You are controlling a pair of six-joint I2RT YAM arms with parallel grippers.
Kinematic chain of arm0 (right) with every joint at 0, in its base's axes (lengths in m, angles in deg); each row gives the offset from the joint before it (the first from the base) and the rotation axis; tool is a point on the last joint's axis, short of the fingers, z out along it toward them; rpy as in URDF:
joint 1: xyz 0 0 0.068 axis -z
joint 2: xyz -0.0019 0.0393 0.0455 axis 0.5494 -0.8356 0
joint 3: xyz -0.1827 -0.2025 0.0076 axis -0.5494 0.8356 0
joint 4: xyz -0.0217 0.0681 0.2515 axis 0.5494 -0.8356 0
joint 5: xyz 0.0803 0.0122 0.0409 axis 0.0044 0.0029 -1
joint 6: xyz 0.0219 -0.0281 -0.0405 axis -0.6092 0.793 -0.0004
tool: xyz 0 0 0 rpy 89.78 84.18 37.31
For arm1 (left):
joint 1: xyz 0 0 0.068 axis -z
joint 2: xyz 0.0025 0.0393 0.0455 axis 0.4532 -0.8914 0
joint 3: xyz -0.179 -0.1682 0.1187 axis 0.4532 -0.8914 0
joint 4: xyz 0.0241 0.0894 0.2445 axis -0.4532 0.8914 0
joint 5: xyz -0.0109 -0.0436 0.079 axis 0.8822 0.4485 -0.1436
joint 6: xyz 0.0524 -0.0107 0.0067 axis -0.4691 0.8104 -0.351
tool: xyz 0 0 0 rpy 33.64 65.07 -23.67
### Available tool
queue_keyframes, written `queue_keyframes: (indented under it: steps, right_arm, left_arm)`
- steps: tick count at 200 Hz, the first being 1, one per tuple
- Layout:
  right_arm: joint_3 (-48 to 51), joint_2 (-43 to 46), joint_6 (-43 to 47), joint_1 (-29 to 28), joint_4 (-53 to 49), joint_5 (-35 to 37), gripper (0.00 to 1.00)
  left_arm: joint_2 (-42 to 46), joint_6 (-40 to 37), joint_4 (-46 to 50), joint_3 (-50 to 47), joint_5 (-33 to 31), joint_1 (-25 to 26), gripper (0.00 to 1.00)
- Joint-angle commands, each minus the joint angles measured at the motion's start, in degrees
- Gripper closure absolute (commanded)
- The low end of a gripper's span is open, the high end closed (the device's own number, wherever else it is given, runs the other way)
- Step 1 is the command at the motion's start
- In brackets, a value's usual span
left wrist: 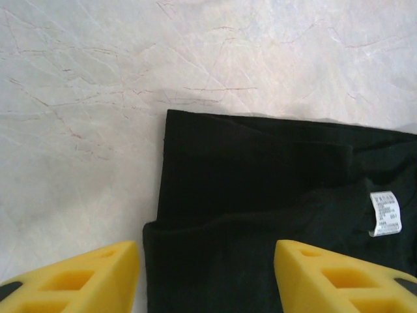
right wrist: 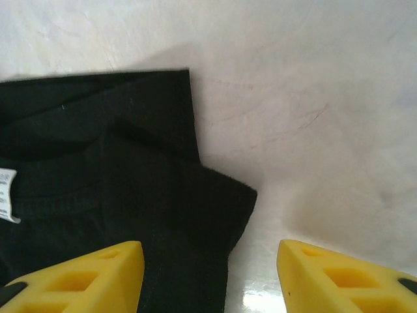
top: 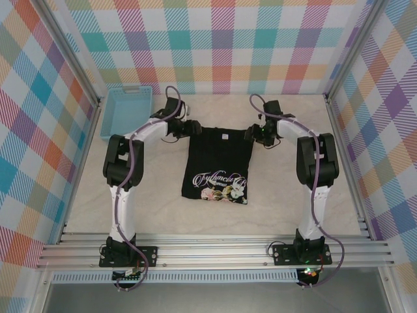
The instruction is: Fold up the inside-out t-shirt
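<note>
The inside-out t-shirt [top: 218, 163] is lying mid-way across the worktop [top: 163, 215], its long axis running far-to-near. My left gripper [left wrist: 205, 251] and right gripper [right wrist: 210, 251] are hovering open and empty over its two far corners.

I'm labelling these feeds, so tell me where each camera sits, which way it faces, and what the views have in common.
Top external: above and behind the arms, looking down on the t-shirt and blue basket; both arms show whole.
Left wrist: on the left gripper, looking down at the t-shirt's far left corner; open yellow fingers show.
Right wrist: on the right gripper, over the far right corner; yellow fingers show.
Shared: both wrist views catch the white label.
</note>
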Motion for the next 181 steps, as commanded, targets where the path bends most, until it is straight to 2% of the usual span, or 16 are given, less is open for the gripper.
queue_keyframes:
  steps: [1,39,69,91,118,156,181]
  right_arm:
    - [1.1,-0.8,-2.2,-0.2,2.6,-3.4,0.49]
    - [1.1,-1.7,-2.3,-0.2,4.5,-3.9,0.66]
    - [0.3,-1.2,-0.8,-0.2,6.2,-3.6,0.87]
    - [1.4,0.7,0.8,-0.2,9.6,-5.4,0.95]
    - [2.1,2.0,2.2,-0.2,13.2,-9.6,1.00]
    - [1.6,1.6,3.3,-0.2,16.4,-14.4,1.00]
    - [1.5,1.2,4.0,-0.2,19.0,-17.4,1.00]
  left_arm:
    - [-1.5,-0.9,3.2,3.4,2.1,-0.1,0.47]
    - [-2.8,-1.1,3.4,3.9,2.3,-0.2,0.56]
    - [-2.7,-0.8,2.9,3.1,2.2,-0.5,0.62]
    - [-2.2,-0.1,2.0,2.2,2.3,-1.0,0.66]
    - [-2.1,0.8,0.3,1.1,2.6,-1.8,0.75]
    - [-2.1,1.6,-0.5,0.6,4.2,-3.1,0.93]
    - [-0.9,1.6,-1.4,-0.6,4.9,-3.8,1.00]
